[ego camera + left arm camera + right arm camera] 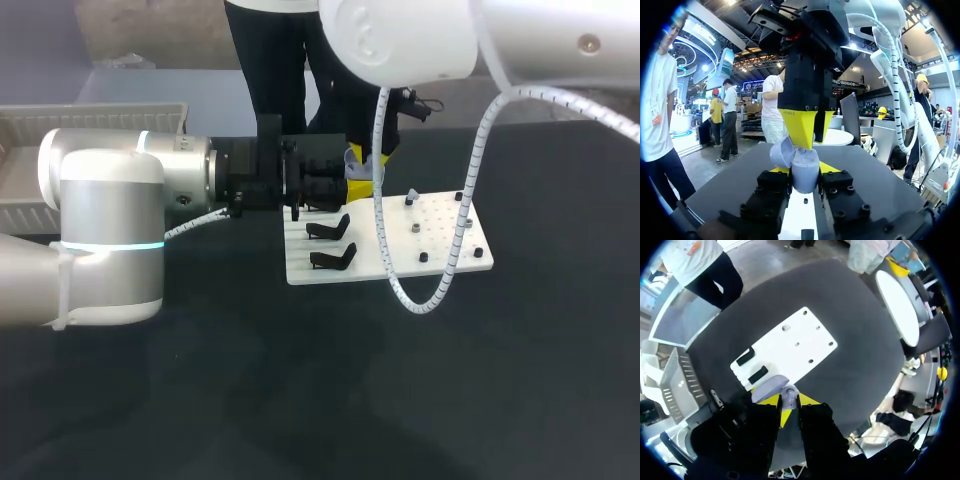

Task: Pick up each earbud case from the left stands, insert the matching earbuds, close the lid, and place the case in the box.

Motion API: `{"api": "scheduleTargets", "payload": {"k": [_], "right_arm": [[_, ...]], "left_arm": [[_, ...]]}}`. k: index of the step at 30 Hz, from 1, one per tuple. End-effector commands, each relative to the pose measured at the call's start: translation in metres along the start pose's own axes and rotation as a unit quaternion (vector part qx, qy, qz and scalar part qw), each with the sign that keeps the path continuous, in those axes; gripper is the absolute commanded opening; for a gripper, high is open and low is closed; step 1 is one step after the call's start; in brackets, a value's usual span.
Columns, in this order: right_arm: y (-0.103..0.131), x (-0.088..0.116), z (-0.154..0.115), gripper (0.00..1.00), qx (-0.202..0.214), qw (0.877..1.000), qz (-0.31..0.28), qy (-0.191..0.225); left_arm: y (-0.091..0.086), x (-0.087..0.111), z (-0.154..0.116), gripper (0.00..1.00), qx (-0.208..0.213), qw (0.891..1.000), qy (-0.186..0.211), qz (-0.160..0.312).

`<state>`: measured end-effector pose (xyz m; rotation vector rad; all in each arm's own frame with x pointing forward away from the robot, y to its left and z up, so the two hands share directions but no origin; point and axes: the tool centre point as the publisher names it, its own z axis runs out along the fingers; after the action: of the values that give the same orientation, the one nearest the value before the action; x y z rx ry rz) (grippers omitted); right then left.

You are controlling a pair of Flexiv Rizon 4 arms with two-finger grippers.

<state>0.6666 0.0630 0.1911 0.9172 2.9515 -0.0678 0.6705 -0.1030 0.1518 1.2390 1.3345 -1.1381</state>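
Slowly now: seating an earbud in the open earbud case (805,164), held above the table (300,400).
Grip steady with the left gripper (804,173), clamped on the case from two sides over the far edge of the white board (440,250), lid (781,152) tipped back and clear. Bring the right gripper (810,142), poised just above the opening, straight down; impossible to tell whether pinching an earbud or spread. Line up with the matching recess first, press lightly, release only once seated. Probable risks: a skewed entry jamming the bud, or a knock against the lid. Save the trip to the box (110,118), well apart at the far left of the table, for after closing.
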Motion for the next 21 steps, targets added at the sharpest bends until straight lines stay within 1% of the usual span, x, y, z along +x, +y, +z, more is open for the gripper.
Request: {"api": "scheduleTargets", "payload": {"k": [1,8,10,11,14,18,20,21], "right_arm": [[0.0029,-0.0009,0.0012,0.0,0.005,1.0,0.001,0.003],[0.0019,-0.0005,-0.0008,0.0,0.001,1.0,0.002,0.004],[0.0017,0.0004,-0.0011,0.26,0.0,1.0,-0.001,0.004],[0.0016,0.0008,-0.0012,0.29,0.0,1.0,-0.001,0.004],[0.0017,0.0013,-0.001,0.28,-0.002,1.0,-0.002,0.005],[0.001,0.0014,0.0001,0.32,-0.001,1.0,-0.001,0.005],[-0.0015,0.0028,-0.003,0.3,-0.003,1.0,-0.001,0.004],[-0.0037,0.0041,-0.0065,0.29,-0.011,1.0,-0.002,0.005]], "left_arm": [[-0.0018,0.0013,0.0002,0.0,-0.004,1.0,-0.003,0.002],[-0.0018,0.0013,0.0002,0.0,-0.004,1.0,-0.003,0.002],[-0.0018,0.0013,0.0002,0.0,-0.004,1.0,-0.003,0.002],[-0.0018,0.0013,0.0002,0.0,-0.004,1.0,-0.003,0.002],[-0.0018,0.0013,0.0002,0.0,-0.004,1.0,-0.003,0.002],[-0.0018,0.0013,0.0002,0.0,-0.004,1.0,-0.003,0.002],[-0.0018,0.0013,0.0002,0.0,-0.004,1.0,-0.003,0.002],[-0.0018,0.0013,0.0002,0.0,-0.004,1.0,-0.003,0.002]]}}
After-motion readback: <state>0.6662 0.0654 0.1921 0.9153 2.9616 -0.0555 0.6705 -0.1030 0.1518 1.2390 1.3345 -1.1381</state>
